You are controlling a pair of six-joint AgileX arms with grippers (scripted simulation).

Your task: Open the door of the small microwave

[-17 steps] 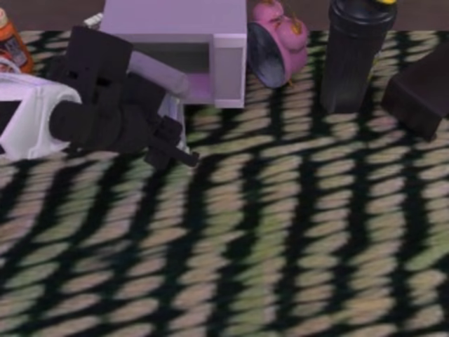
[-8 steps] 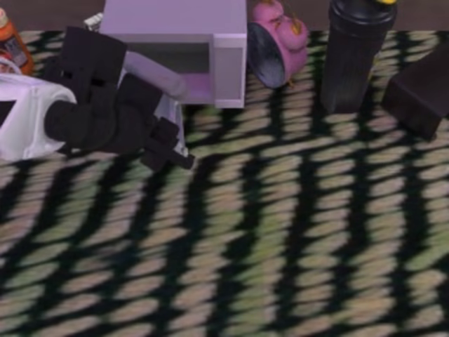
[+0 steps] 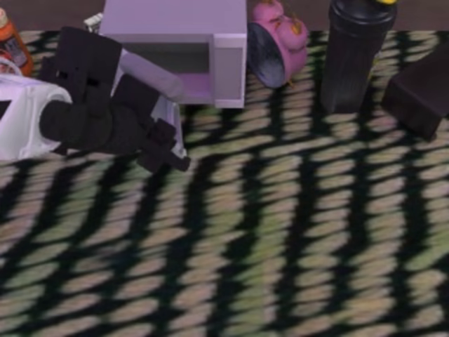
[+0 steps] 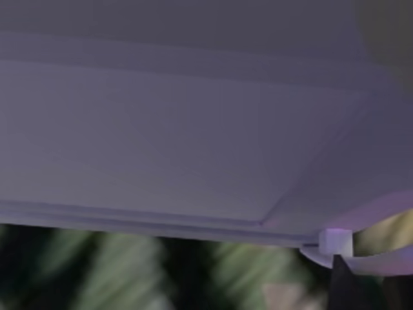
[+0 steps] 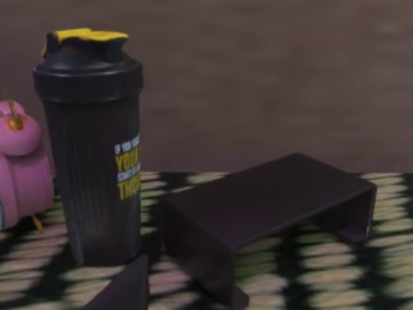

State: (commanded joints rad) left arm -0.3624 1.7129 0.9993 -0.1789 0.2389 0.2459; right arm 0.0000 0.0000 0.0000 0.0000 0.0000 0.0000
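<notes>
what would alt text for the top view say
Seen from above, the left arm's pincer is at the microwave door, which stands swung open at the table's far left. A pink clock, a black shaker and a dark stand line the far edge to the right.

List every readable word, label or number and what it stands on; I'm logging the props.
"IF YOU" / "YOUR" / "THOU": partial yellow and white print on the black shaker bottle, the rest curving out of sight.
Orange bottle label: too blurred to read.
Nothing else carries text.
</notes>
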